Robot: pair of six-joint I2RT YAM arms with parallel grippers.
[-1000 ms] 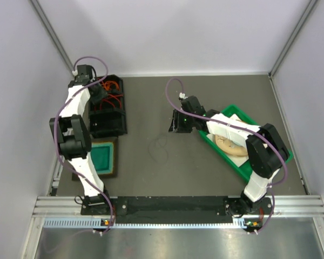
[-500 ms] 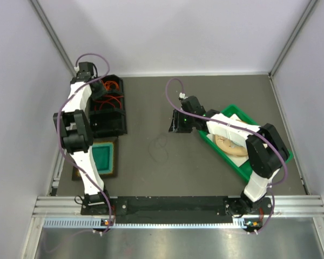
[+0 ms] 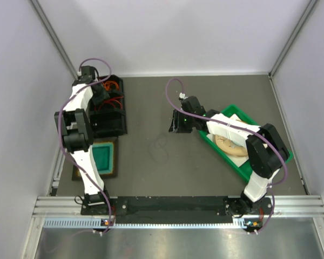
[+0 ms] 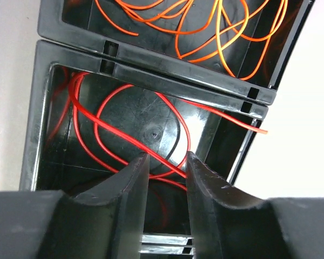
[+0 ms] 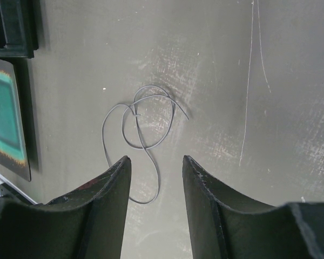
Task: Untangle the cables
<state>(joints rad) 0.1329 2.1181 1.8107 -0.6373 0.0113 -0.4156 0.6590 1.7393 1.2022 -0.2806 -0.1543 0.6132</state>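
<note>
**Cables point(image 3: 113, 90) in the black bin point(image 3: 110, 125) and on the table point(image 3: 194, 172)**

The orange cables point(image 4: 205, 32) lie heaped in loose overlapping loops in the bin's far compartment. In the next compartment a red cable point(image 4: 151, 135) curls in wide loops over the floor. One end of it rides over the wall that shows on the right of the left wrist view and pokes out past it.

The left gripper point(image 4: 164, 159) hangs over this second compartment with its fingers parted by a narrow gap. A strand of the red cable crosses that gap at the tips, but the gap is much wider than the strand, so nothing is clamped.

The dark cable point(image 5: 134, 112) rests well apart from the bin, on the bare table between the two arms, twisted into a few small loops that cross each other. The right gripper point(image 5: 154, 160) hovers above it with a wider gap between its fingers, holding nothing. The cable's lower bend shows between the fingers.

A teal pad point(image 3: 103, 156) sits just nearer than the bin. A green tray point(image 3: 243, 111) stands on the right side of the table, partly under the right arm.
</note>
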